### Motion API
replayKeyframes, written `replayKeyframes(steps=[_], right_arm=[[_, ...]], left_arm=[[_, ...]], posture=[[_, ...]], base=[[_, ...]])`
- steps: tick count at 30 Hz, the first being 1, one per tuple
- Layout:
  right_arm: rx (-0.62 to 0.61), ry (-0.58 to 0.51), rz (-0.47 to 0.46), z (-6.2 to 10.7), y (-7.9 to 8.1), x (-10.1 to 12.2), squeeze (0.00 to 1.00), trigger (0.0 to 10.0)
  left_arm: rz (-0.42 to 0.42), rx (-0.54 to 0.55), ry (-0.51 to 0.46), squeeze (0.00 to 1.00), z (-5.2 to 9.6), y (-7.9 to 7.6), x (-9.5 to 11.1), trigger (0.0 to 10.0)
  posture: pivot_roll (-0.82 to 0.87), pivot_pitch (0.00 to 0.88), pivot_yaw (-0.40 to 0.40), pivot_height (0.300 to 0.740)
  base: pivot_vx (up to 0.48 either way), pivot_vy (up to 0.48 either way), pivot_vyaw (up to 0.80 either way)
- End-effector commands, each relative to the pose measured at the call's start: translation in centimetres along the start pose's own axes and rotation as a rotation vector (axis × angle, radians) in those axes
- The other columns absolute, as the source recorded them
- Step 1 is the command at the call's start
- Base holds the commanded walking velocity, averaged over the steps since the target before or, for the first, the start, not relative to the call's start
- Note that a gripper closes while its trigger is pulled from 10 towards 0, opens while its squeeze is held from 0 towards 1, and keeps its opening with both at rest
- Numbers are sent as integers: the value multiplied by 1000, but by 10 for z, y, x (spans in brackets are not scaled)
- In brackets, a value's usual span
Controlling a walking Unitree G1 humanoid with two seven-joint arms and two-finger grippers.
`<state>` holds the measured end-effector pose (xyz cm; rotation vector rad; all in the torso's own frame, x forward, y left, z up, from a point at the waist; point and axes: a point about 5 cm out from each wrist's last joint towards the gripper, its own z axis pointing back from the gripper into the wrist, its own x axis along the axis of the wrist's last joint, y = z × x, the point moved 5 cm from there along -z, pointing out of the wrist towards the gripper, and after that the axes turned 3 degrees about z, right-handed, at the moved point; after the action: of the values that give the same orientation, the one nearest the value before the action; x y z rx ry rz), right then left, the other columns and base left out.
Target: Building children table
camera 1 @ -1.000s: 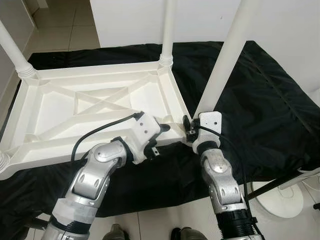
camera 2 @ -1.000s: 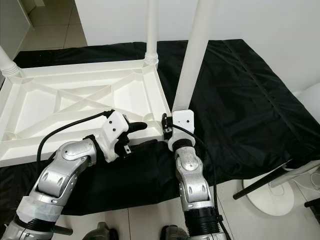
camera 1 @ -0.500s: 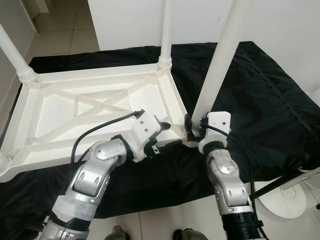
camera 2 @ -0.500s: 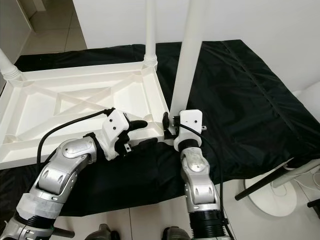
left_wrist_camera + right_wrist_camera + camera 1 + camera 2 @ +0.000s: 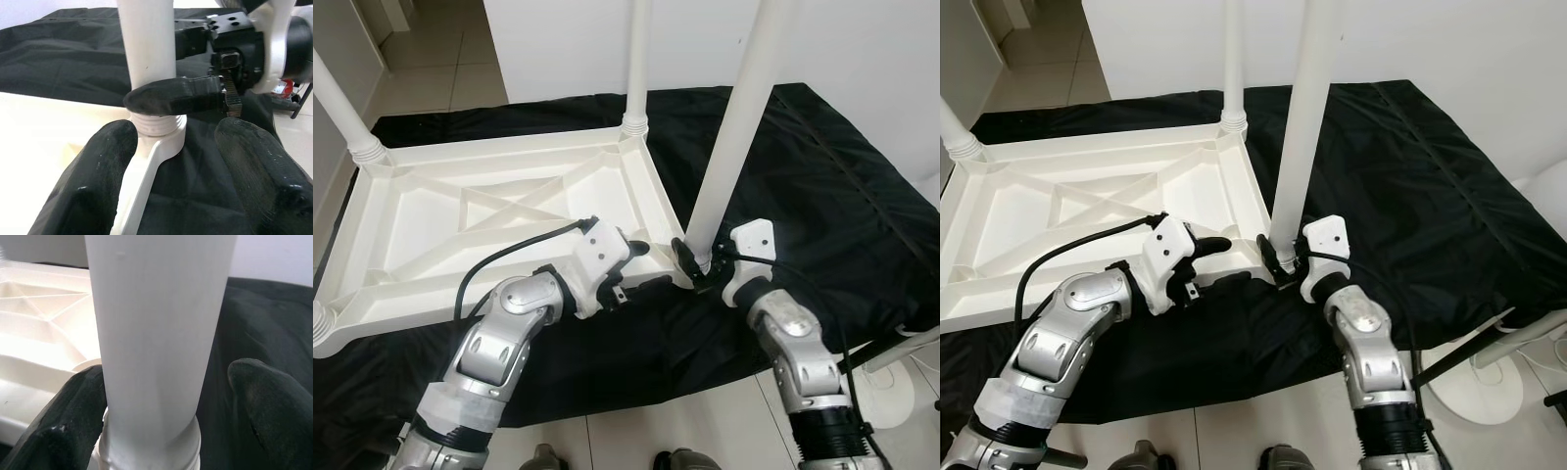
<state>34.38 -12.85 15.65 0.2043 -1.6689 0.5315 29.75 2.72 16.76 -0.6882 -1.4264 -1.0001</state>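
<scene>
Tabletop: white plastic children table top (image 5: 499, 230) lies upside down on a black cloth (image 5: 822, 186), ribbed underside up.
Legs: three seated upright in corner sockets at far-left, far-right and near-left; fourth leg (image 5: 729, 147) stands in the near-right corner socket.
Right tool: (image 5: 698, 264) at the base of the fourth leg, fingers (image 5: 78, 431) either side of it just above the threaded collar; not gripping the leg.
Left tool: (image 5: 641, 266) just left of that corner, fingers (image 5: 105, 166) spread, straddling the tabletop rim, holding nothing.
Floor: pale tiles.
</scene>
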Motion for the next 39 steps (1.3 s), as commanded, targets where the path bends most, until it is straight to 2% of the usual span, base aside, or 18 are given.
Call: replayKeyframes(steps=[1, 7, 8, 9, 10, 11, 22, 24, 28, 35, 39], right_arm=[[71, -20, 8, -5, 2, 2, 0, 10000], [151, -40, 21, -11, 5, 6, 0, 10000], [198, -39, 23, -15, 7, 6, 0, 4588], [198, -39, 23, -15, 7, 6, 0, 4588], [233, -35, 28, -18, 9, 6, 0, 3882], [255, -26, 23, -19, 10, 4, 0, 0], [295, 6, 2, -16, 5, -9, 0, 0], [273, 5, -16, -17, 3, -11, 0, 10000], [218, 12, -18, -18, 1, -12, 0, 10000], [-28, 28, -64, -21, -7, -15, 0, 10000], [-162, 45, -112, -20, -2, -14, 0, 10000]], left_arm=[[9, 0, 8, 0, -2, -4, -3, 10000], [20, 14, 13, 0, -4, -5, -5, 10000], [37, 21, 20, 0, -5, -5, -7, 10000], [37, 21, 20, 0, -5, -5, -7, 10000], [53, 27, 28, 0, -6, -5, -8, 10000], [75, 39, 33, 0, -7, -5, -9, 10000], [114, 122, 59, 0, -9, 2, -12, 10000], [113, 142, 57, 0, -9, 4, -12, 10000], [117, 154, 56, 0, -9, 4, -11, 10000], [104, 174, 46, 0, -12, 4, -9, 10000], [83, 170, 44, 0, -12, 2, -8, 10000]], posture=[[-84, 17, 21, 740], [-82, 18, 23, 740], [-79, 18, 26, 740], [-79, 18, 26, 740], [-77, 20, 27, 740], [-75, 21, 25, 740], [-61, 35, 14, 740], [-60, 38, 12, 740], [-60, 41, 8, 740], [-65, 48, 8, 740], [-64, 52, 8, 740]], base=[[0, 0, 0], [0, 0, 0], [0, 0, 0], [0, 0, 0], [0, 0, 0], [0, 0, 0], [0, 0, 0], [0, 0, 0], [0, 0, 0], [0, 0, 0], [0, 0, 0]])
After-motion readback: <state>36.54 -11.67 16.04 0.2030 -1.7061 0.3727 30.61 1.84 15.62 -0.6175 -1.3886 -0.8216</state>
